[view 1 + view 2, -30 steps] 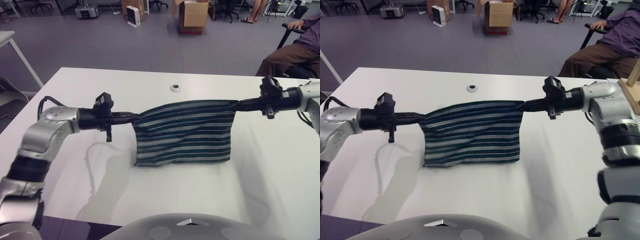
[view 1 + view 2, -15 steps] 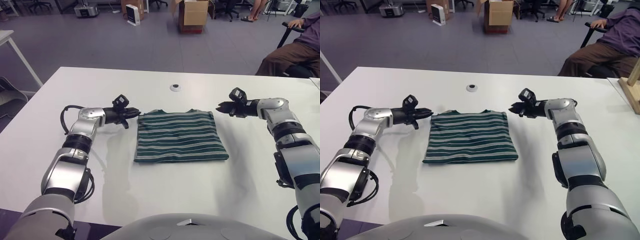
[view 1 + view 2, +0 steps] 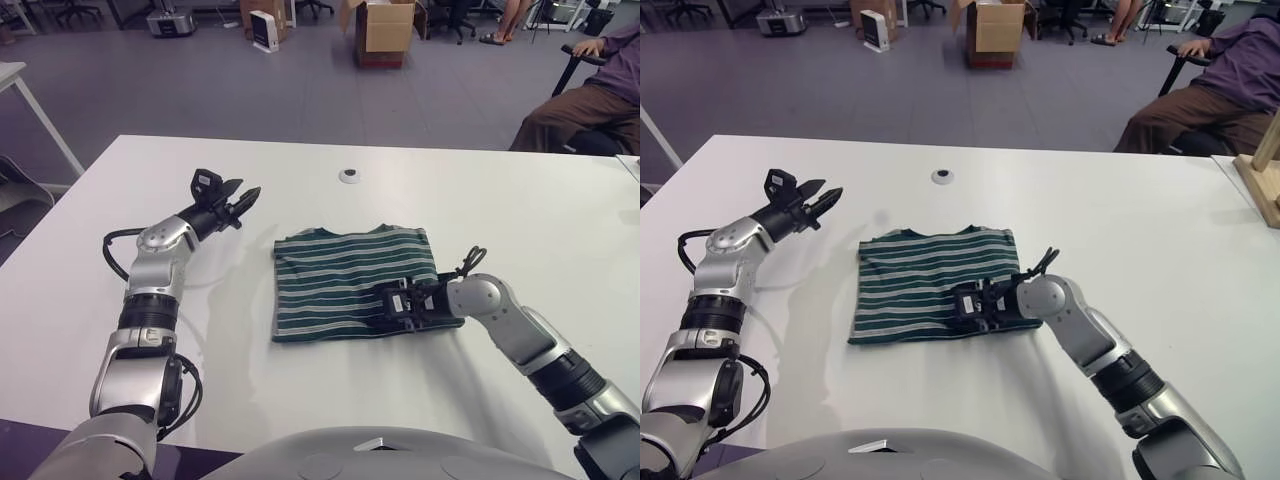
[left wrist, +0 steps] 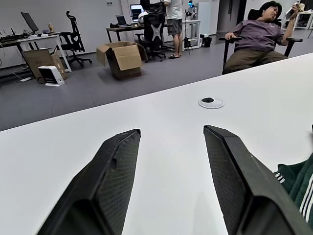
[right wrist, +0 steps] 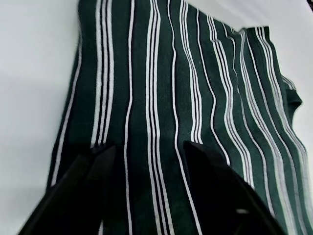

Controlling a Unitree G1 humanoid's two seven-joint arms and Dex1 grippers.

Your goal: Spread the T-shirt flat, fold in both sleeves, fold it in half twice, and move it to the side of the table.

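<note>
The T-shirt (image 3: 345, 275), dark green with white stripes, lies folded in a flat rectangle at the middle of the white table (image 3: 520, 200). My right gripper (image 3: 394, 305) rests low over its near right part, open, with striped cloth (image 5: 161, 88) showing between and beyond the two fingers (image 5: 85, 188). My left gripper (image 3: 240, 198) hangs open above the table, off to the left of the shirt and apart from it. In the left wrist view its fingers (image 4: 115, 166) frame bare table, and a corner of the shirt (image 4: 299, 181) shows at the edge.
A small round grommet (image 3: 349, 176) sits in the table behind the shirt. A wooden piece (image 3: 1265, 190) stands at the table's far right edge. A cardboard box (image 3: 385, 30) and a seated person are on the floor beyond the table.
Both grippers held the shirt stretched in the air, then laid it flat and let go. The right gripper has since come down over its near right part; the left has drawn away leftward.
</note>
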